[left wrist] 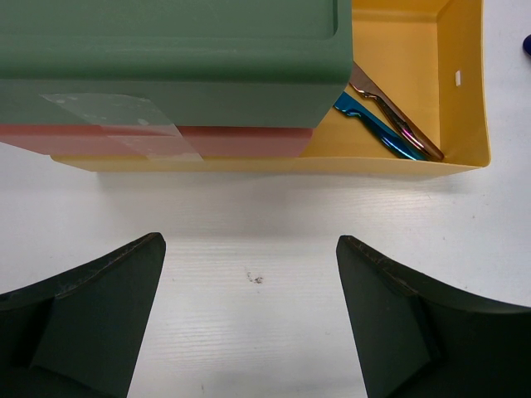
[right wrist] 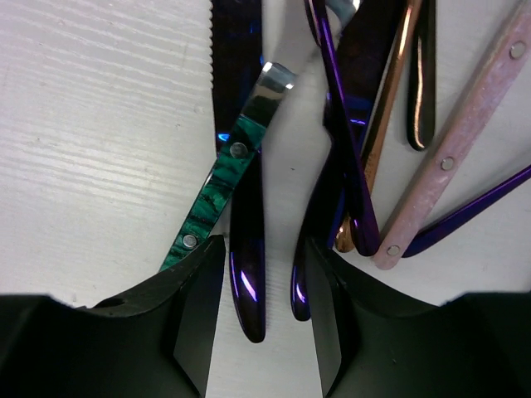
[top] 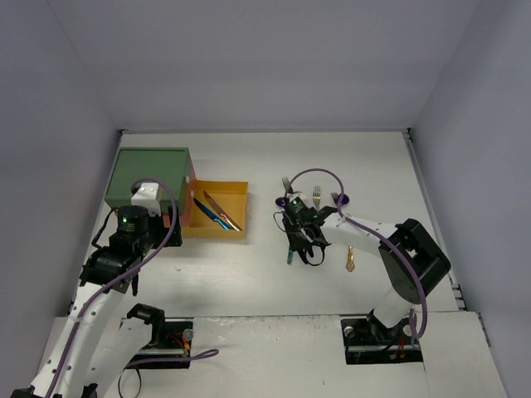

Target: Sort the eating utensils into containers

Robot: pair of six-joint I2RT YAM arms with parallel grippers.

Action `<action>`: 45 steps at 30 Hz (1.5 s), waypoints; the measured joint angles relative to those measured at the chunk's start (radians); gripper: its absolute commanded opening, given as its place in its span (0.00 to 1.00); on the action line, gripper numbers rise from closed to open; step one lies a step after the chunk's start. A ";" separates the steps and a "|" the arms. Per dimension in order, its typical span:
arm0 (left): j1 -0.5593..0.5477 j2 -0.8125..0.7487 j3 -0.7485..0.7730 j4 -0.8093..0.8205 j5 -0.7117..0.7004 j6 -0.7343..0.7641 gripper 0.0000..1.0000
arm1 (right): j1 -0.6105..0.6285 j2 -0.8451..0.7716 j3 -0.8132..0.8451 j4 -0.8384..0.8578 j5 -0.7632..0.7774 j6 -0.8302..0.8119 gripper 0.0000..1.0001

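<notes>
The drawer unit with its green top stands at the left. Its yellow drawer is pulled out and holds a blue and a copper-purple utensil, which also show in the left wrist view. My left gripper is open and empty over bare table in front of the unit. My right gripper is open, low over a heap of utensils. Its fingers straddle a dark purple knife handle and a second purple handle. A green-handled utensil lies beside the left finger.
Pink, copper and dark handles overlap to the right of the jaws. A gold utensil lies alone to the right of my right gripper. Forks stick out behind the heap. The orange-red drawer is closed.
</notes>
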 measured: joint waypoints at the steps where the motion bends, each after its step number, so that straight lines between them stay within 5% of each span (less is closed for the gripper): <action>1: 0.000 0.000 0.000 0.000 0.000 0.000 0.82 | 0.008 0.010 0.009 0.000 0.002 0.000 0.39; 17: 0.000 -0.003 0.000 0.000 0.000 0.000 0.82 | 0.015 0.108 0.088 0.031 -0.004 0.000 0.34; 28: 0.000 -0.006 0.000 0.000 0.000 0.000 0.82 | 0.000 0.151 0.121 0.086 -0.045 -0.001 0.00; 45: 0.000 -0.006 0.000 0.000 0.007 0.000 0.82 | -0.001 0.074 0.047 0.032 -0.035 0.055 0.00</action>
